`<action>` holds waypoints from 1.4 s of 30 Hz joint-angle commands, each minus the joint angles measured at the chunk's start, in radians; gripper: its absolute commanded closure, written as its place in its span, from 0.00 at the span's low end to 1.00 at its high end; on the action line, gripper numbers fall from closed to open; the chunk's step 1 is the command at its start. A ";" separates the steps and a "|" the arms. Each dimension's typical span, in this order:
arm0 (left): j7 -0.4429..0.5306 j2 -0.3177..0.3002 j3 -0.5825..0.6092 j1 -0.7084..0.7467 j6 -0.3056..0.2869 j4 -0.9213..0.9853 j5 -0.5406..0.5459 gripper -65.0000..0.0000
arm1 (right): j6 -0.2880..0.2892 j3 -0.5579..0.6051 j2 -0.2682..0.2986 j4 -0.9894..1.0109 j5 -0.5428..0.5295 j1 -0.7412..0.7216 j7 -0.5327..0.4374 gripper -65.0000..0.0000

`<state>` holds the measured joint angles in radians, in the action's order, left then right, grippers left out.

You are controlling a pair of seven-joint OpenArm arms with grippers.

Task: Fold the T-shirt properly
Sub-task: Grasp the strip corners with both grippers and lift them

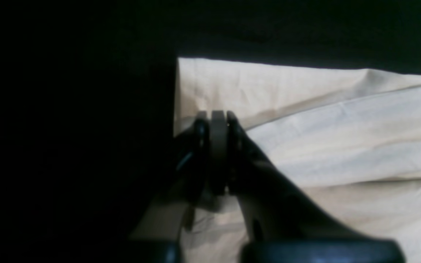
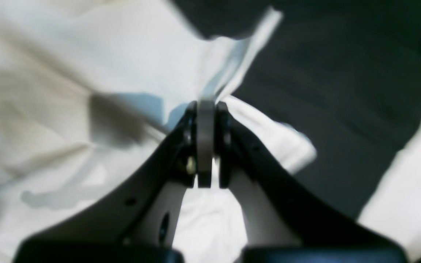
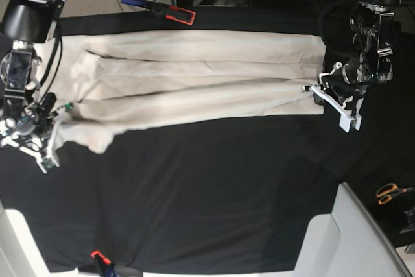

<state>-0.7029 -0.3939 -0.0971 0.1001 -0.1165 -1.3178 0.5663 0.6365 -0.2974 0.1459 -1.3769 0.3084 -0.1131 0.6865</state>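
Both grippers, left gripper and right gripper, pinch opposite ends of the T-shirt, jaws pressed together on cloth (likely keeping it taut for folding).

Left of my left gripper everything is lost in blackness. Around my right gripper the T-shirt blurs, cut off at the frame's left edge.

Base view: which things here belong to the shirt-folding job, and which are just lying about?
Part of the job:
- T-shirt, stretched across the black table cloth
- left tool, shut on the T-shirt's edge
- right tool, shut on the opposite end

Lying about:
- orange-handled scissors at the right edge
- red-and-blue clamp at the table's far edge
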 commanded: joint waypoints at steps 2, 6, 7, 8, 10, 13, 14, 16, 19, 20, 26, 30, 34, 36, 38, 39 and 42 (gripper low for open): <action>0.013 -0.018 -0.006 -0.012 -0.002 -0.018 0.001 1.00 | -0.001 -0.004 0.011 -0.085 -0.004 0.020 0.019 0.99; 0.013 -0.020 -0.005 -0.012 -0.002 -0.019 0.001 1.00 | -0.001 -0.009 0.011 -0.197 -0.004 0.088 0.104 0.99; 0.013 -0.020 -0.003 -0.012 -0.002 -0.019 0.001 1.00 | 0.001 -0.009 0.011 -0.215 -0.004 0.100 0.123 0.99; 0.013 -0.024 0.009 -0.012 -0.002 -0.019 0.001 1.00 | 0.001 -0.010 0.011 -0.229 -0.004 0.115 0.137 0.99; 0.013 -0.033 0.058 -0.013 -0.002 -0.019 -0.002 1.00 | 0.001 -0.010 0.010 -0.264 -0.004 0.146 0.161 0.99; 0.013 -0.024 0.089 -0.012 -0.002 -0.042 -0.084 1.00 | 0.001 -0.012 -0.016 -0.315 -0.004 0.181 0.193 0.99; 0.013 -0.009 0.089 -0.010 -0.002 -0.052 -0.124 1.00 | 0.001 -0.012 -0.022 -0.332 -0.004 0.195 0.207 0.99; 0.013 0.022 0.089 -0.007 -0.002 -0.067 -0.200 1.00 | 0.001 -0.012 -0.038 -0.358 -0.004 0.221 0.224 0.99; 0.012 0.051 0.087 -0.004 -0.002 -0.093 -0.260 1.00 | 0.001 -0.012 -0.059 -0.370 0.001 0.243 0.229 0.99; 0.010 0.052 0.087 -0.003 -0.002 -0.104 -0.263 1.00 | 0.001 -0.012 -0.059 -0.370 0.001 0.254 0.229 0.99; 0.010 0.046 0.089 0.022 -0.002 -0.139 -0.271 1.00 | 0.001 -0.053 -0.067 -0.375 -0.001 0.301 0.224 0.99; 0.010 0.045 0.089 0.043 -0.002 -0.144 -0.271 1.00 | 0.001 -0.069 -0.071 -0.371 -0.004 0.304 0.223 0.99; 0.010 0.039 0.101 0.051 -0.002 -0.145 -0.271 1.00 | 0.001 -0.064 -0.073 -0.368 -0.004 0.313 0.223 0.99; 0.010 0.039 0.090 0.068 -0.002 -0.145 -0.271 1.00 | 0.001 -0.062 -0.075 -0.368 -0.004 0.318 0.223 0.99; 0.010 0.037 0.090 0.076 -0.002 -0.145 -0.272 1.00 | 0.001 -0.062 -0.075 -0.359 -0.004 0.318 0.223 0.99; 0.010 0.033 0.090 0.077 -0.002 -0.145 -0.272 1.00 | 0.001 -0.062 -0.075 -0.348 -0.004 0.318 0.223 0.99; 0.010 0.022 0.099 0.077 -0.002 -0.145 -0.272 1.00 | 0.001 -0.069 -0.075 -0.313 -0.004 0.315 0.221 0.99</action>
<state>-0.7063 -0.3588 0.0074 0.1848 -0.1196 -1.4471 0.2916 0.6434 -0.3588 0.0631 -1.6783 0.2955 0.2092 0.9127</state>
